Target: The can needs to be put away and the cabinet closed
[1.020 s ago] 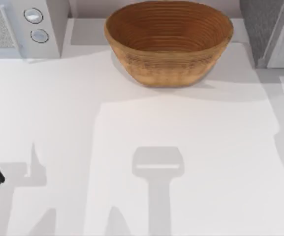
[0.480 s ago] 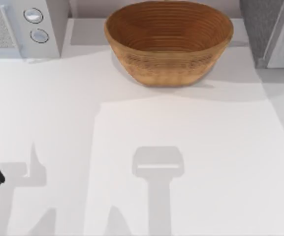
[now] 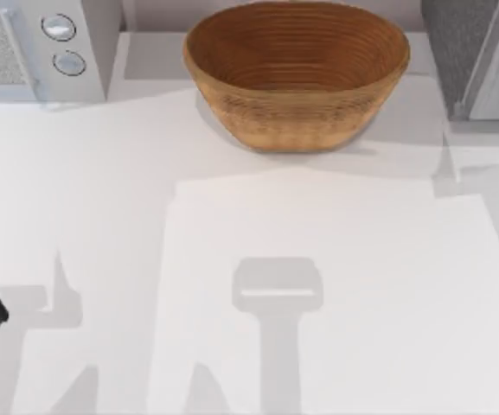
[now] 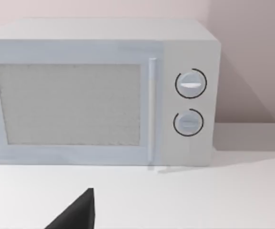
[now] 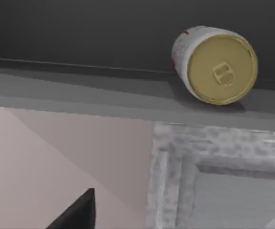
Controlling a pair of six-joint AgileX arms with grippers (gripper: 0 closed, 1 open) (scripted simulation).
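The can (image 5: 215,64) lay on its side inside the cabinet (image 3: 457,52) at the table's (image 3: 232,216) far right, door (image 5: 218,176) open. Closing remained, calling for a push on the door. I could not tell either arm's jaws.

I find no text, brand, number or sign that I can read in any view. The can (image 5: 215,64) carries small red marks on its white side, but I cannot make them out as letters. Its gold top shows an embossed tab shape and no writing. The microwave (image 4: 101,93) at the far left of the table has two round knobs (image 4: 190,84) with plain pointer bars and no scale figures or words around them. The cabinet (image 3: 474,56) at the far right bears no label.
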